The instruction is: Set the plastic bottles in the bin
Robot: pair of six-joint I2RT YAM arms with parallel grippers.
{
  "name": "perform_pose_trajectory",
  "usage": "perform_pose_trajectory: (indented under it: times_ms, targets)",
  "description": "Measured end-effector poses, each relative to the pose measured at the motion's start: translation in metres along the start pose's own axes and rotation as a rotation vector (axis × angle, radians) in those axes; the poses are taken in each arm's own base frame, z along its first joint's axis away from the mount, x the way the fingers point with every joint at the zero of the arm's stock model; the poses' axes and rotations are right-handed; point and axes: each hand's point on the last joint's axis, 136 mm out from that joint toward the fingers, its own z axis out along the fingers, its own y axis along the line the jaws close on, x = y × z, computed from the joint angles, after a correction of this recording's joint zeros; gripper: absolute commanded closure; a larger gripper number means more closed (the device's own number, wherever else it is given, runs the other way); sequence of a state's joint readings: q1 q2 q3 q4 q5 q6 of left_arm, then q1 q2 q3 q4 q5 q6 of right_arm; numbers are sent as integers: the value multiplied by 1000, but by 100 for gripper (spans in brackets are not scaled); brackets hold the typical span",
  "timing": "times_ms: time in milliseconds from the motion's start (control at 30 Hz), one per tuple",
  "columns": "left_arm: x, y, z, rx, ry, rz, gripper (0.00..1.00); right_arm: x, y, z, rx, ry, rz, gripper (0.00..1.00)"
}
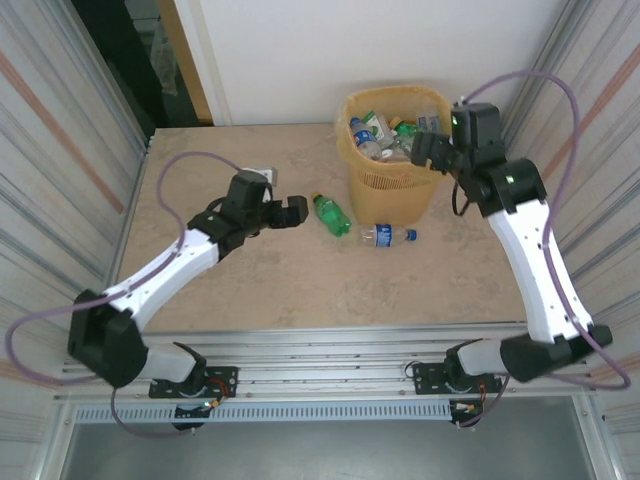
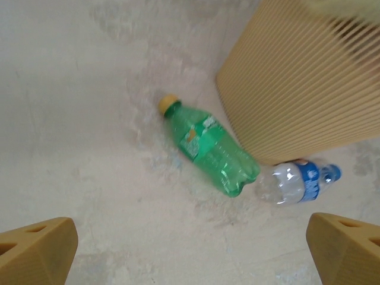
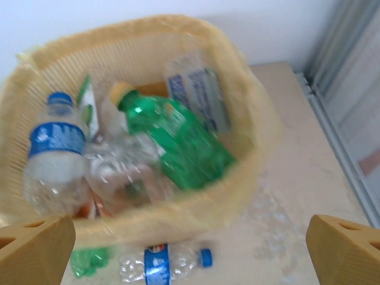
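Now several bottles (image 3: pixel 178 142) lie heaped in the bin (image 1: pixel 392 195); a green bottle (image 1: pixel 331 215) and a clear blue-labelled bottle (image 1: pixel 388 236) lie on the table (image 1: pixel 250 290) beside its base. My right gripper (image 1: pixel 430 150) hovers at the rim, spread and empty; my left gripper (image 1: pixel 285 213), spread, faces the green bottle.

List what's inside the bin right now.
Inside the bin, the top layer shows a green bottle, a blue-labelled clear bottle at left, a pale-labelled bottle at the back and a plain clear bottle in the middle. Anything beneath them is covered.

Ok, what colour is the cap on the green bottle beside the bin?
Yellow cap; left wrist view shows it best.
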State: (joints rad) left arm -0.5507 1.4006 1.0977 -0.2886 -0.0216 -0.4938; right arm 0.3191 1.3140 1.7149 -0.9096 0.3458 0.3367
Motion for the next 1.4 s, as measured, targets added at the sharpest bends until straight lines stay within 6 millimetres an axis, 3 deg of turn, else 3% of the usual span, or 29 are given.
perform_pose_trajectory:
  times_ms: [167, 300, 467, 667, 967, 1100, 1400]
  targets:
    - [21, 0, 45, -35, 105, -54, 1, 32, -40, -23, 71, -4, 77, 2]
    - [25, -12, 73, -25, 147, -86, 1, 60, -64, -26, 132, 19, 127, 2]
    - [26, -26, 109, -10, 183, -111, 1, 83, -77, -26, 166, 41, 164, 2]
    - [32, -38, 144, -16, 221, -118, 1, 85, -81, -37, 157, 17, 196, 2]
    - [45, -43, 180, -51, 284, -100, 1, 92, -81, -34, 157, 34, 201, 2]
    - [59, -35, 191, -90, 327, -89, 2, 96, -81, -31, 157, 46, 197, 2]
    - [74, -16, 194, -171, 379, -28, 22, 100, -80, -29, 156, 56, 195, 2]
